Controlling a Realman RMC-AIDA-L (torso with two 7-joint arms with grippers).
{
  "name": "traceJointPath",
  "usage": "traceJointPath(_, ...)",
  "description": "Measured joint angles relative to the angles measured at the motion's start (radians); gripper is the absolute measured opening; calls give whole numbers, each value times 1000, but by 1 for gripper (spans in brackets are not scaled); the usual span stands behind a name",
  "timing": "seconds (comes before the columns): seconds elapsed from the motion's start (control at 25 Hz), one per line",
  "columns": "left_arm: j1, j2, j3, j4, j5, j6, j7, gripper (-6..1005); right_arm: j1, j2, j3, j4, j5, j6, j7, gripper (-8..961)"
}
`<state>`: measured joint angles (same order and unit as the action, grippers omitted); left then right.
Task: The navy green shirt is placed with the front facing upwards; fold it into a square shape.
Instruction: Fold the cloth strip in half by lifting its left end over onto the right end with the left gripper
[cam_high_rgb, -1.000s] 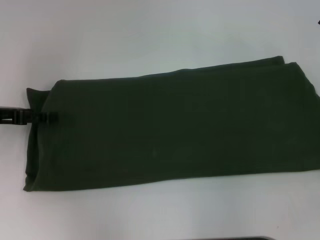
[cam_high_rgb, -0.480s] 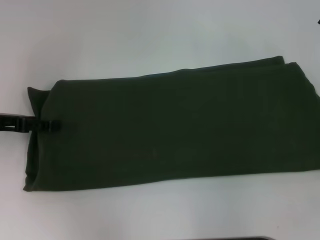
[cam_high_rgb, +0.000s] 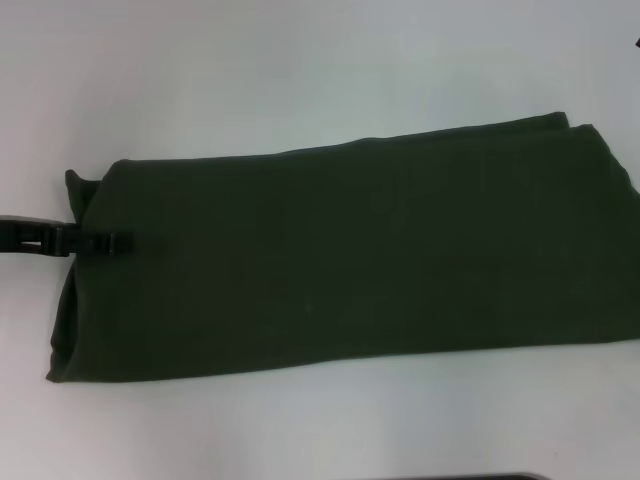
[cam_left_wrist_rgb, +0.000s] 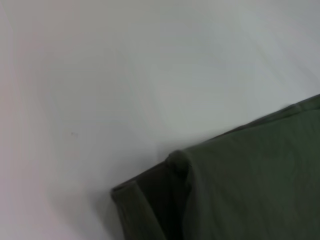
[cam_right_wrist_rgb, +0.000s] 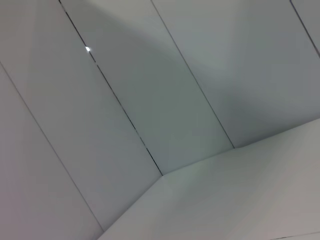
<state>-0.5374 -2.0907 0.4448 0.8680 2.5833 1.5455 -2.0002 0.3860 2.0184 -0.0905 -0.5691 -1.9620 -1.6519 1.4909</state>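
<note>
The navy green shirt (cam_high_rgb: 350, 255) lies on the white table (cam_high_rgb: 300, 70) as a long dark band running left to right, plain side up; no lettering or collar shows. My left gripper (cam_high_rgb: 122, 242) reaches in from the left at the band's left end and is shut on the cloth edge there. The upper part of that edge is drawn inward. In the left wrist view the shirt (cam_left_wrist_rgb: 250, 185) shows its layered corner, with the layers standing slightly apart. The right gripper is out of view; its wrist view shows only wall panels and table.
Bare white table surrounds the shirt on the far, near and left sides. The band's right end reaches the head view's right edge. A dark sliver (cam_high_rgb: 637, 42) shows at the upper right border, and a dark strip (cam_high_rgb: 470, 477) lies along the bottom edge.
My left gripper has moved rightward onto the shirt, pulling the upper left edge of the cloth inward with it. The rest of the shirt has stayed put.
</note>
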Motion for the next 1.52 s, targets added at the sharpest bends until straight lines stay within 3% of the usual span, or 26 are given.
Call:
traceJointPath(0.6,-5,-1,14,2,1,-23,-17,840,5,0,5,0,0,0,0,898)
traceJointPath(0.8,-10,2,14,-4,2,-35,-37,621,4,0,7,0,0,-2,0,898)
traceJointPath(1.16,-15,4,25,-15,8,-46,-39,381,-2,-1,8,0,1,-5,0,898)
traceJointPath(1.36,-15,5,26,-15,8,-41,-39,151,-3,-1,8,0,4,-6,0,899)
traceJointPath(1.52,-15,5,27,-15,8,-38,-39,70,-4,0,8,0,5,-6,0,899)
